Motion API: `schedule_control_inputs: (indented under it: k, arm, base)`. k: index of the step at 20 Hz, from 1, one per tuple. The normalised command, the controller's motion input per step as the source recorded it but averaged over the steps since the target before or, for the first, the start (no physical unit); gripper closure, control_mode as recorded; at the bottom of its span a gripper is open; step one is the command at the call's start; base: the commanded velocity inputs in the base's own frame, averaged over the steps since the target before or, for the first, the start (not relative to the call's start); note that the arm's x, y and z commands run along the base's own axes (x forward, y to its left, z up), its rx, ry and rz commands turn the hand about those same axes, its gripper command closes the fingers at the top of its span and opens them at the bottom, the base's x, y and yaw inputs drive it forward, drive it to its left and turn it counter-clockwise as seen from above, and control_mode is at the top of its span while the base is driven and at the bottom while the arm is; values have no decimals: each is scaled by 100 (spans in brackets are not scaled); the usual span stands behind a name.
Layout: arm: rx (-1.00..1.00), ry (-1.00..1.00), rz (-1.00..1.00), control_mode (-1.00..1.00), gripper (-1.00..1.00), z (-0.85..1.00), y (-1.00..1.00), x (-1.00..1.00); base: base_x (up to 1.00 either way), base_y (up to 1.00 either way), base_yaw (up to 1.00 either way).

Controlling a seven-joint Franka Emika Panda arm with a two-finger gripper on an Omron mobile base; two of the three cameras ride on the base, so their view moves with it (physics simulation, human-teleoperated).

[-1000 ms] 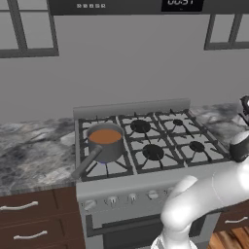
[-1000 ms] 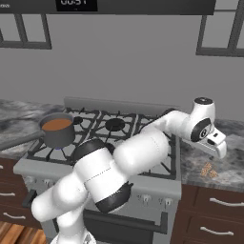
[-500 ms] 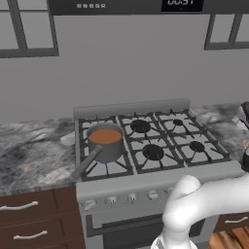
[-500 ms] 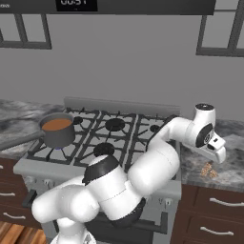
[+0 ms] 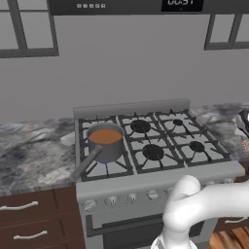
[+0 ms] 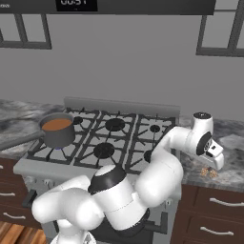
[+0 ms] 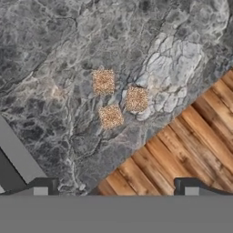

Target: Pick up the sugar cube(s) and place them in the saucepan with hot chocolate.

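Three speckled tan sugar cubes (image 7: 110,116) lie close together on the marbled counter to the right of the stove, in the middle of the hand view. My gripper (image 7: 116,189) hangs above them, open, with nothing between its fingertips (image 7: 42,186). In the right base view the gripper (image 6: 215,163) sits just above the sugar cubes (image 6: 207,172) near the counter's front edge. The grey saucepan (image 6: 57,131) with orange-brown hot chocolate stands on the stove's front-left burner, its saucepan handle pointing left and forward (image 5: 104,142).
The gas stove (image 6: 107,143) with black grates lies between the saucepan and the cubes. The counter's front edge runs just beyond the cubes, with wooden floor (image 7: 182,145) below it. Drawers (image 6: 214,209) sit under the counter.
The hand has come down toward the sugar cubes on the right counter, and the arm has swung further right. The gripper stays open.
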Motion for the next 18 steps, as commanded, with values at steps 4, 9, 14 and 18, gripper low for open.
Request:
schedule_control_inputs:
  k: [4,9,14,18]
  arm:
    - [-10,0,3,-100,-100,-13,0,8]
    - [-7,-1,19,-100,-100,0,0,18]
    - [0,-8,16,-100,-100,-1,-3,6]
    - [0,0,8,-100,-100,-9,-14,3]
  base:
    - [0,0,0]
    - [0,0,0]
    - [0,0,0]
    - [0,0,0]
